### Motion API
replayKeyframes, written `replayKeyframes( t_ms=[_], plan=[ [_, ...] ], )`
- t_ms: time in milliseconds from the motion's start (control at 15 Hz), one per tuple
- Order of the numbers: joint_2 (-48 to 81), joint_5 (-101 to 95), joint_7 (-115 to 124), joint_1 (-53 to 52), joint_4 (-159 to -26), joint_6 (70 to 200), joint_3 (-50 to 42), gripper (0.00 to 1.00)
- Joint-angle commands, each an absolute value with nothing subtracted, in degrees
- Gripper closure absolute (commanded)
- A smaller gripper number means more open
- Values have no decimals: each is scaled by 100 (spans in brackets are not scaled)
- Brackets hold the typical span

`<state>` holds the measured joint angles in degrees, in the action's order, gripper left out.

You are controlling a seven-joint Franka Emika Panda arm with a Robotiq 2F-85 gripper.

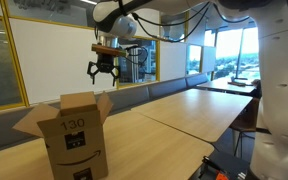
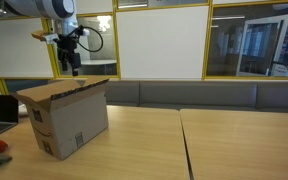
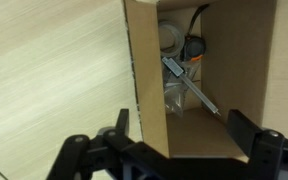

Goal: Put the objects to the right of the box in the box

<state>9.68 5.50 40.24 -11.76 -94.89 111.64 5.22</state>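
Wrist view looks straight down into the open box [image 3: 149,90], where the grey tape roll [image 3: 170,38], the small black piece [image 3: 194,47] and the thin silver stick-like gadget [image 3: 192,85] lie on its floor; the gripper [image 3: 181,135] hangs above, fingers spread wide with nothing between them. In both exterior views it hovers clear above the box, which stands on the wooden table [image 1: 174,115].

I look down into the brown cardboard box [image 3: 246,70], upright on the tabletop [image 1: 174,115], flaps open, "130" on its side. Inside, the grey tape roll [image 3: 169,38] lies at 11 o'clock, the small black piece [image 3: 194,48] at its 3 o'clock, and the thin stick [image 3: 191,86] slants toward 5 o'clock.
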Motion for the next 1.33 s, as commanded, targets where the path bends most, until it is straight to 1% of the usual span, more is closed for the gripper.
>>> replayKeyframes(
  t_ms=[0, 533, 733, 1000, 1267],
  plan=[
    [-290, 336, 4477, -1075, -10875, 11542, 509, 0],
    [-2318, 572, 4823, -507, -13447, 11895, 565, 0],
    [-2995, 646, 4587, -283, -14492, 11945, 498, 0],
    [-3610, 494, 3299, -289, -15311, 11227, 445, 0],
    [-4234, 437, 2081, -299, -15660, 10370, 460, 0]
  ],
)
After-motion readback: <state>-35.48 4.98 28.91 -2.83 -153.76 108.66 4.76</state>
